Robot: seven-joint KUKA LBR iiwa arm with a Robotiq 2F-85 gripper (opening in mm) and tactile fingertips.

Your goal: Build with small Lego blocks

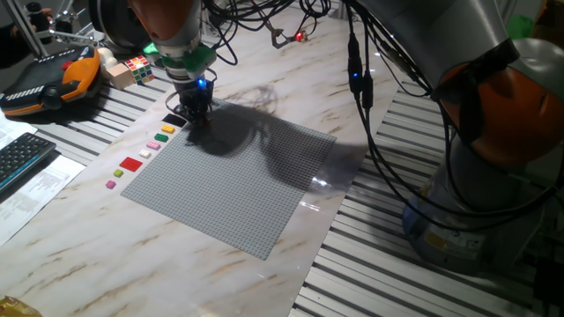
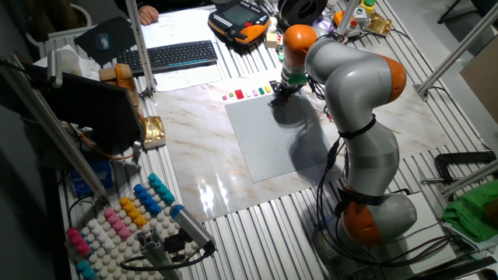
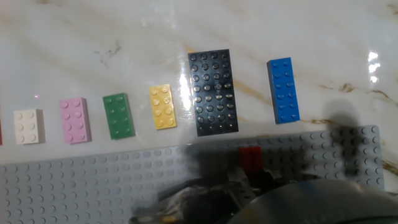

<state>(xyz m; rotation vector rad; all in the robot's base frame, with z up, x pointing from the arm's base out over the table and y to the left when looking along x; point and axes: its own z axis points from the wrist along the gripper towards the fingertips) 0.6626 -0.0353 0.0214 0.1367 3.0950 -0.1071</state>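
Several small Lego blocks lie in a row on the marble beside the grey baseplate [image 3: 93, 180]: white [image 3: 28, 126], pink [image 3: 75, 120], green [image 3: 118, 115], yellow [image 3: 162, 106], a larger black plate [image 3: 213, 93] and blue [image 3: 283, 90]. The two fixed views show the same row, with a red block [image 1: 131, 164] and a small pink one [image 1: 111, 184] further along. My gripper [image 1: 196, 116] is down at the baseplate's [image 1: 238, 185] corner beside the black plate [image 1: 174, 119]. It is opening at a small red block [image 3: 252, 158] resting on the studs; the fingertips are blurred and in shadow.
A multicoloured puzzle cube [image 1: 137, 67] and an orange teach pendant [image 1: 53, 79] sit behind the row. A keyboard [image 1: 22, 158] and papers lie at the left. Cables [image 1: 361, 79] hang over the baseplate's right side. The arm's base [image 1: 476, 202] stands at the right.
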